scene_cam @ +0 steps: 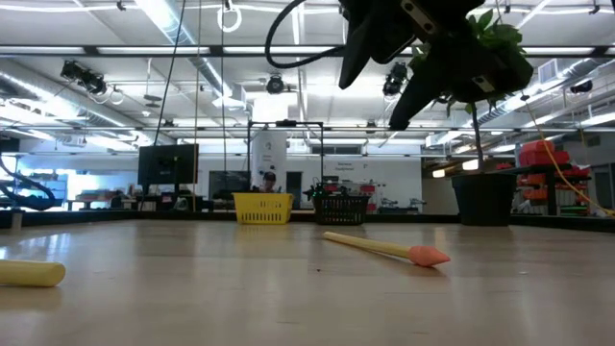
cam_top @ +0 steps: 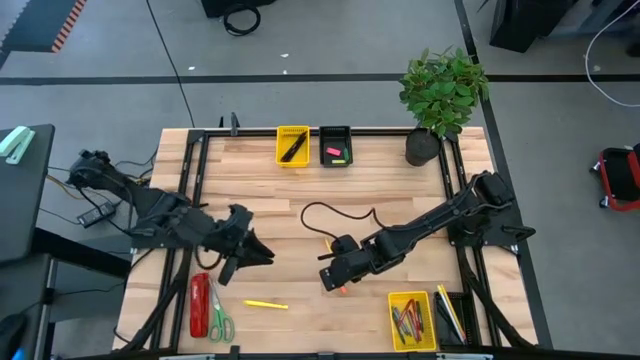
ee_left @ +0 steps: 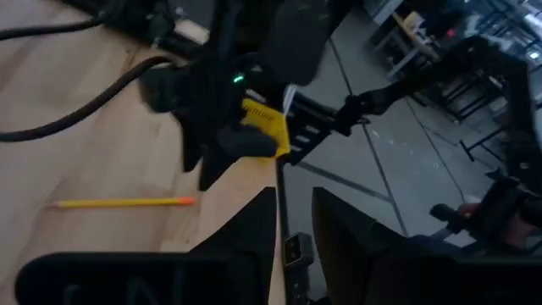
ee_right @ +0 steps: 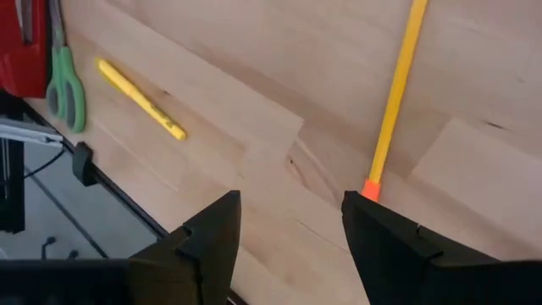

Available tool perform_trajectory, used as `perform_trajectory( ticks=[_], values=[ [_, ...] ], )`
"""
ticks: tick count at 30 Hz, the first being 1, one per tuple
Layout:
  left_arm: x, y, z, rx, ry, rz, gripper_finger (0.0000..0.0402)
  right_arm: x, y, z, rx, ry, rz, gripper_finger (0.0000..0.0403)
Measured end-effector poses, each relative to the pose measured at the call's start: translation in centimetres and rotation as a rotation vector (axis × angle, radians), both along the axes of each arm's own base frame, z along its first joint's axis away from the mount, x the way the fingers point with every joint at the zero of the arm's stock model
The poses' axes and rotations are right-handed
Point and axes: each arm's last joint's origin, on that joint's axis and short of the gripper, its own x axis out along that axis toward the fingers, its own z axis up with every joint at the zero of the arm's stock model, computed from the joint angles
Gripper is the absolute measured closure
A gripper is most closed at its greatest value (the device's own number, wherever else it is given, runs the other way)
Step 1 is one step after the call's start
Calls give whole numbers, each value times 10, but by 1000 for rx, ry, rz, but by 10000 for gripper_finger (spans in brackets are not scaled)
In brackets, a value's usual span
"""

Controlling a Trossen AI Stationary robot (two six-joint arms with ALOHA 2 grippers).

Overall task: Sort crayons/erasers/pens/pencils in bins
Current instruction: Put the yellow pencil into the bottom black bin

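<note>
My wooden table point(cam_top: 300, 200): bins point(cam_top: 293, 145) top centre, stapler point(cam_top: 200, 305) lower left, pencil point(cam_top: 265, 304) beside, possibly a marker.

An orange pencil point(ee_right: 394, 102), a yellow stick point(ee_right: 140, 98), green-handled scissors point(ee_right: 63, 85) on pale wood table point(ee_right: 254, 68).

A potted plant point(cam_top: 440, 95) stands at the table's point(cam_top: 380, 190) far right corner. A red stapler point(cam_top: 199, 304) and green-handled scissors point(cam_top: 219, 320) lie side by side near left.

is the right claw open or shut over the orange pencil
Open: the right claw shows a wide gap between its fingers, hovering beside the orange pencil, gripping nothing.
</note>
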Motion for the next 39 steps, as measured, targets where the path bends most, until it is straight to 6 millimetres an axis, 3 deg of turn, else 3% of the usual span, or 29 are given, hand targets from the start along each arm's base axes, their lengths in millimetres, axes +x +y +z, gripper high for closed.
perform_trajectory(
  ticks=[6, 12, 16, 23, 30, 39],
  values=[
    [9, 20, -3, -34, 19, 59, 326, -1, -6, -3, -67, 27, 15, 191],
    [19, 38, 3, -48, -59, 203, 343, -3, -9, -5, -120, 50, 227, 191],
    [26, 50, 9, -53, -133, 331, 356, -5, -15, -11, -160, 113, 264, 191],
    [28, 57, 16, -87, -200, 371, 378, 1, -15, -30, -89, 154, 332, 191],
    [29, 54, 17, -25, -219, 256, 392, 6, -16, -39, -63, 170, 145, 191],
    [28, 52, 17, 10, -223, 134, 361, 16, -18, -35, -47, 70, 45, 191]
  ],
)
